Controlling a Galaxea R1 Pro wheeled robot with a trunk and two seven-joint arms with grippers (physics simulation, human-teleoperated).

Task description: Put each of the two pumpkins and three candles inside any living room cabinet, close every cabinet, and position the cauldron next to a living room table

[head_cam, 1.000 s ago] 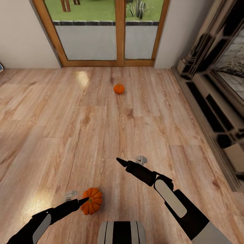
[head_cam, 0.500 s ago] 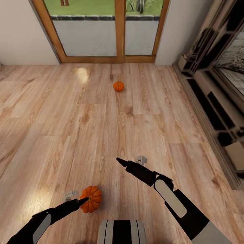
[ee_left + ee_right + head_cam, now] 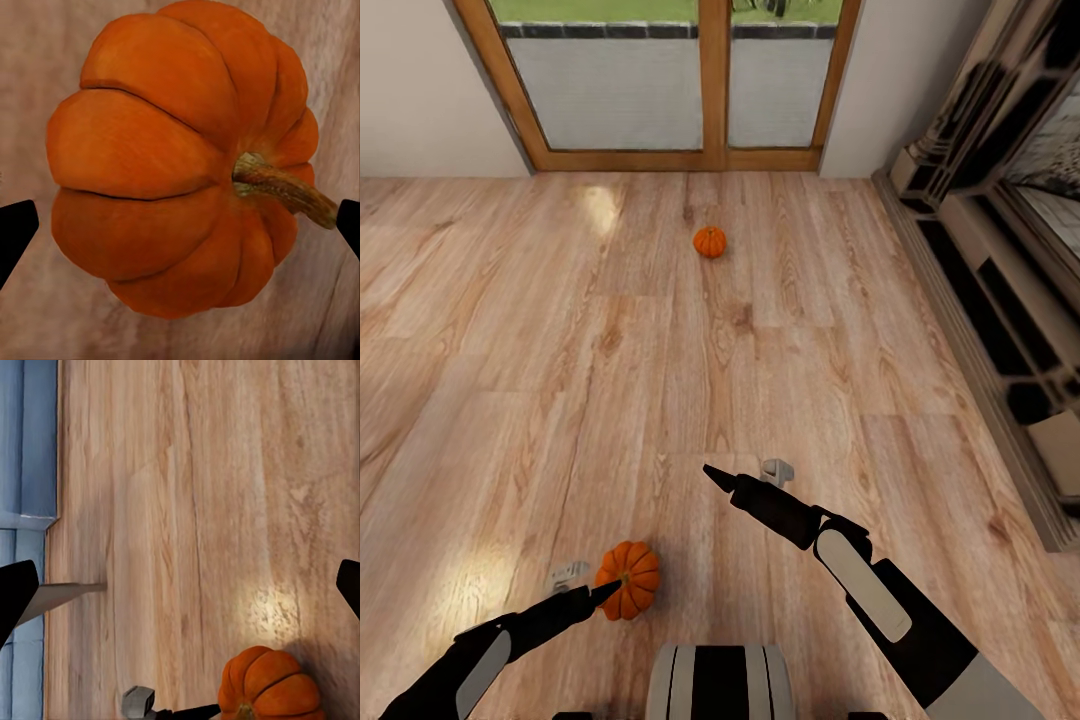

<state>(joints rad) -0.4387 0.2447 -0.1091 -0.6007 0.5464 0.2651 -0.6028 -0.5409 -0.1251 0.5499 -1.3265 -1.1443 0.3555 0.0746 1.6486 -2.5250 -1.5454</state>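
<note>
A small ribbed orange pumpkin [image 3: 630, 578] lies on the wooden floor just ahead of my base, and its stem side looms large in the left wrist view [image 3: 150, 165]. My left gripper [image 3: 606, 591] is open right at it, one fingertip [image 3: 15, 232] on either side. The same pumpkin [image 3: 274, 686] also shows in the right wrist view. A second pumpkin [image 3: 709, 241] sits farther ahead toward the glass doors. My right gripper [image 3: 710, 470] hangs open over bare floor, holding nothing. The candles, the cabinet and the cauldron are out of view.
An ornate grey-beige fireplace surround [image 3: 1000, 300] runs along the right side. Wood-framed glass doors [image 3: 710, 90] close the far wall. A blue furnishing [image 3: 30, 442] lies beside the floor in the right wrist view. Wide floor stretches between the pumpkins.
The whole head view has shifted, so the doors and both pumpkins sit higher in the picture. Both arms hold the same pose in the view.
</note>
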